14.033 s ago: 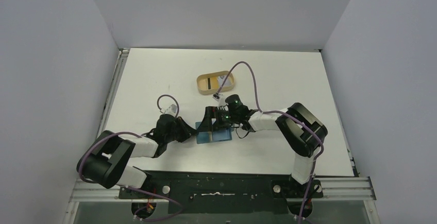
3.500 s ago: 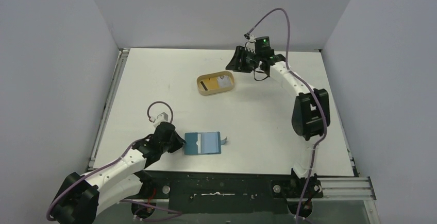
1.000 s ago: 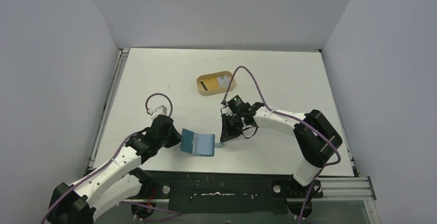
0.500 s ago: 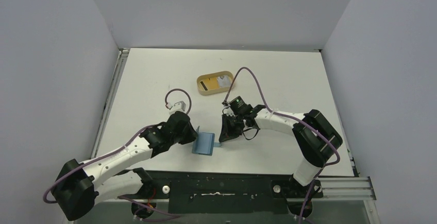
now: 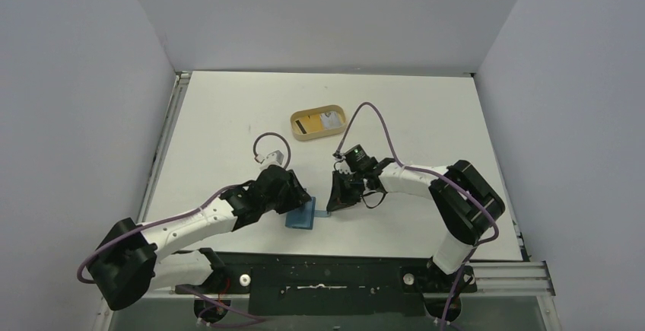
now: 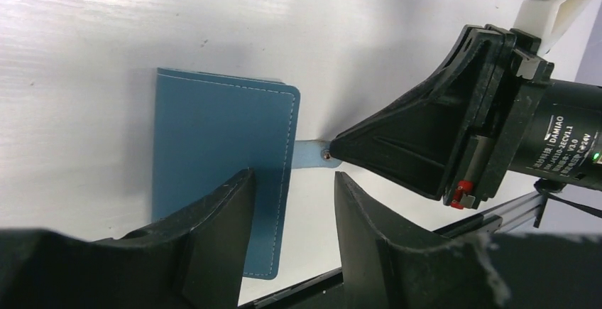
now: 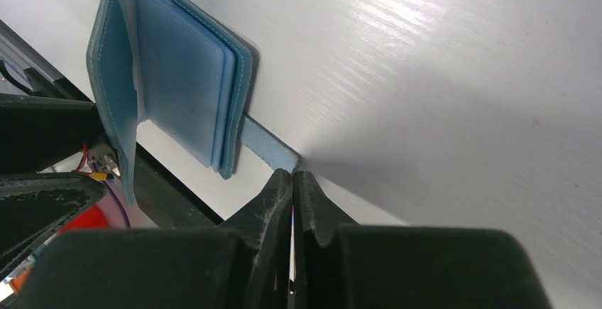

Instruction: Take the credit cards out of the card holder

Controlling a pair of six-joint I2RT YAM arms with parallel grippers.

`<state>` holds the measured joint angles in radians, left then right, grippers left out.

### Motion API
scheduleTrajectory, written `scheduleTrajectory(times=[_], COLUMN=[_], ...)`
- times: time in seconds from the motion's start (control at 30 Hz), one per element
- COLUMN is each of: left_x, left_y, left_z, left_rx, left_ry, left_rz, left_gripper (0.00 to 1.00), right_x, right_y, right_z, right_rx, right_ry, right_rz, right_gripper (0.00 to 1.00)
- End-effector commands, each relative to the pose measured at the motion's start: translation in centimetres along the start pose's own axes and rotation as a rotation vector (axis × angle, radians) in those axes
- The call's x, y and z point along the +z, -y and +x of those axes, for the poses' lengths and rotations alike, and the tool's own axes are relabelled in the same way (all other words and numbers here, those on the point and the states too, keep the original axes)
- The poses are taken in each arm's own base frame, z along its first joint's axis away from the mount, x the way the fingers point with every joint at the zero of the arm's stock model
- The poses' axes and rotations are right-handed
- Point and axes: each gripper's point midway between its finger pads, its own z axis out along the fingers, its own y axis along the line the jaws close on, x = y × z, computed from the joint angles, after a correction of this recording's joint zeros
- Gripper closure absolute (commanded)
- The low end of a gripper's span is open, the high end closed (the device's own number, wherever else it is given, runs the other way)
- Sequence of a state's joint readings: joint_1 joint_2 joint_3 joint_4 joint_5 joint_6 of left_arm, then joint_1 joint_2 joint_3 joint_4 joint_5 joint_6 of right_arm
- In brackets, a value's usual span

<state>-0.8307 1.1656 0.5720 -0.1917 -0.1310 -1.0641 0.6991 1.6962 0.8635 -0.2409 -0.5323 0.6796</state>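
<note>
Near edge of desk [image 5: 228, 118], about midway: wallet [image 5: 301, 217] lies with its spine to the left. The top cover is lifted partway, and light blue pockets show inside from the right wrist view.

Left arm: stretched low from its base at the near-left corner and reaching right. Left gripper [image 6: 292, 181] hangs over the wallet's right edge with its fingers parted and nothing between them. One finger covers the cover's near part.

Right arm: elbow folded out toward the right edge, forearm running left. Right gripper [image 7: 292, 175] is tipped down, its fingers closed together and its tips on the end of the snap tab [image 7: 266, 144], which sticks out to the wallet's right. Cannot tell whether the tab is pinched or only pinned.

Tray [image 5: 293, 124] sits well apart toward the far edge, with pale cards [image 5: 328, 120] in it, too small to count.
</note>
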Motion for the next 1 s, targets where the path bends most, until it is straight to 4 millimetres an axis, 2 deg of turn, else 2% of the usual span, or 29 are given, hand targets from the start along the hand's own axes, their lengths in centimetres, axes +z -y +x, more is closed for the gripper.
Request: scheduleTrajectory(times=[0.0, 0.1, 0.27, 0.6, 0.8, 0.97], left_x=[0.4, 1.0, 1.6, 2.1, 2.3, 2.1], left_y=[2.4, 1.6, -1.2, -3.7, -4.8, -4.7], left_z=[-0.4, 0.2, 1.4, 1.0, 0.8, 0.0], left_rx=[-0.045, -0.055, -0.090, -0.162, -0.262, -0.362], left_ry=[0.018, 0.005, -0.006, 0.039, 0.078, 0.134], left_rz=[0.091, 0.064, -0.020, -0.092, -0.079, -0.021], left_gripper=[0.58, 0.57, 0.57, 0.57, 0.57, 0.57], right_x=[-0.1, -0.1, -0.5, -2.3, -1.5, 0.0], right_y=[-0.5, -0.2, -0.4, -5.0, -6.3, -7.8], right_z=[-0.9, -0.8, -1.0, -2.7, -3.5, -3.7], right_rx=[-0.010, -0.003, -0.006, -0.123, -0.110, -0.124], right_ry=[0.039, 0.039, 0.050, 0.148, 0.177, 0.171], right_rz=[-0.039, -0.039, -0.061, -0.145, -0.171, -0.187], right_gripper=[1.00, 1.00, 1.00, 1.00, 1.00, 1.00])
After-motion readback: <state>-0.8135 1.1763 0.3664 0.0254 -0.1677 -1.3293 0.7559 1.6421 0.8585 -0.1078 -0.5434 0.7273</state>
